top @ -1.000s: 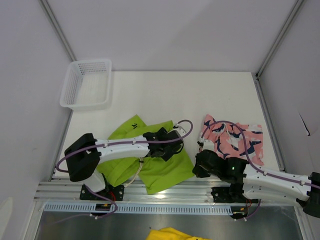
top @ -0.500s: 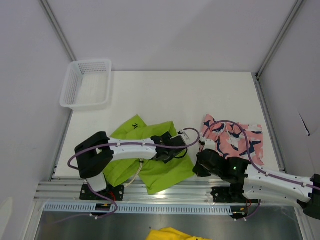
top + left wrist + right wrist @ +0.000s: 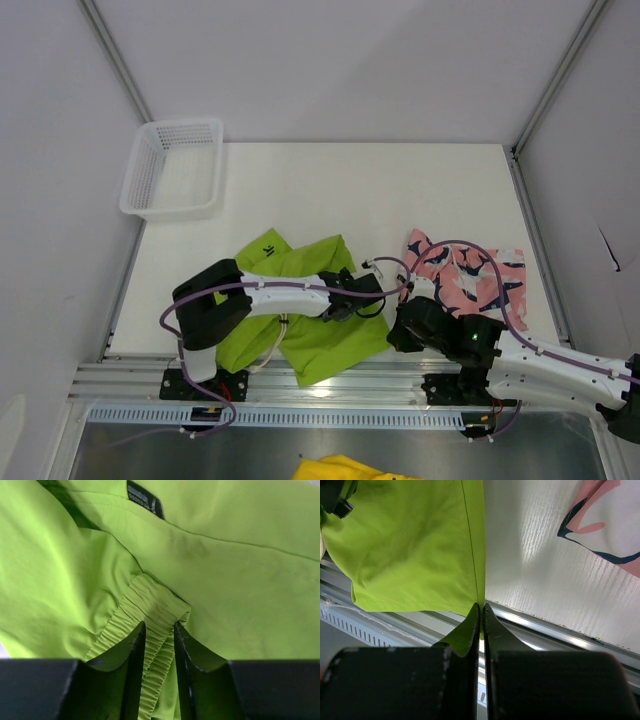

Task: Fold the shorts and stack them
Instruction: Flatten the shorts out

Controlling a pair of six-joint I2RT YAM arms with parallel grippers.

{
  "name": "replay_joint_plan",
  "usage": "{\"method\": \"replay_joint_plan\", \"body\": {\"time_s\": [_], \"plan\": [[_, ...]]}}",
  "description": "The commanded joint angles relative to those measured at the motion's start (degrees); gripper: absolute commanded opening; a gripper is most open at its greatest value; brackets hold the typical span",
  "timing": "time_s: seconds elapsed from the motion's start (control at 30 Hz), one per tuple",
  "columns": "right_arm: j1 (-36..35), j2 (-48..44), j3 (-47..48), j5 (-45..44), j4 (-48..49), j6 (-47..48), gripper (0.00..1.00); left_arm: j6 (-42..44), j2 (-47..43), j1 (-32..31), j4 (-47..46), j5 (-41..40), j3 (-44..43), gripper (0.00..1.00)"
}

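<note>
The lime green shorts (image 3: 300,345) lie crumpled at the table's near edge, left of centre. My left gripper (image 3: 159,627) reaches over them from the left, and its jaws are closing on the ruffled elastic waistband (image 3: 150,600) at the right side of the cloth (image 3: 372,303). My right gripper (image 3: 481,605) is shut on the near right corner of the same green shorts (image 3: 415,545), just over the table's edge (image 3: 395,335). The pink shorts with the navy-and-white print (image 3: 470,275) lie flat to the right, partly behind the right arm; a corner of these pink shorts (image 3: 615,520) shows in the right wrist view.
A white mesh basket (image 3: 170,170) stands at the far left corner of the table. An aluminium rail (image 3: 545,630) runs along the near edge under the right gripper. Grey walls close in the table on three sides.
The left arm has moved down over the green shorts, and its jaws are closing from wide open onto the waistband. The right gripper has kept its hold on the corner.
</note>
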State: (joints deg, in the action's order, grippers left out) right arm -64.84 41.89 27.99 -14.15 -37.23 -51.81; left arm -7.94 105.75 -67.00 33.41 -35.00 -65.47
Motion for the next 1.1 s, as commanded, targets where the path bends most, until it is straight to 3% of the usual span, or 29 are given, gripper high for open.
{"method": "replay_joint_plan", "body": {"time_s": [0.0,0.1,0.27,0.43,0.63,0.7,0.73,0.8,0.83,1.0,1.07], "plan": [[0.3,-0.6,2.2,-0.9,-1.3,0.1,0.00,-2.2,-3.6,0.1,0.8,-4.7,-1.9,0.31],[0.5,-0.8,2.2,-1.7,-2.1,-0.1,0.00,-4.8,-8.4,2.2,0.6,-3.5,-1.0,0.29],[1.6,-0.8,2.0,-2.0,-2.6,-0.3,0.00,-6.1,-25.2,7.4,-3.5,4.3,3.8,0.24],[3.0,0.0,2.5,-1.3,-0.8,1.0,0.00,-7.2,-35.4,10.9,-2.1,10.3,4.0,0.00],[6.7,4.6,6.0,1.0,0.9,5.5,0.00,-9.5,-42.1,14.8,2.4,16.3,1.3,0.00],[7.6,5.6,7.1,1.3,1.3,6.5,0.00,-7.5,-43.3,15.4,2.5,21.6,1.7,0.06],[7.9,6.3,7.2,1.7,1.5,6.8,0.00,-7.0,-43.0,15.4,2.7,23.3,1.9,0.19],[8.9,6.5,7.2,2.7,2.2,7.5,0.00,-6.1,-41.9,14.0,3.8,25.6,2.3,0.30],[9.4,6.6,7.0,3.2,2.4,7.6,0.00,-5.2,-40.0,13.0,4.0,24.8,2.6,0.39],[10.7,5.6,5.9,4.7,3.5,7.4,0.00,-4.8,-33.5,7.8,1.0,22.7,3.7,0.55],[10.8,5.0,5.6,5.3,3.6,7.2,0.00,-4.7,-30.4,7.2,-0.8,23.8,4.2,0.71]]}}
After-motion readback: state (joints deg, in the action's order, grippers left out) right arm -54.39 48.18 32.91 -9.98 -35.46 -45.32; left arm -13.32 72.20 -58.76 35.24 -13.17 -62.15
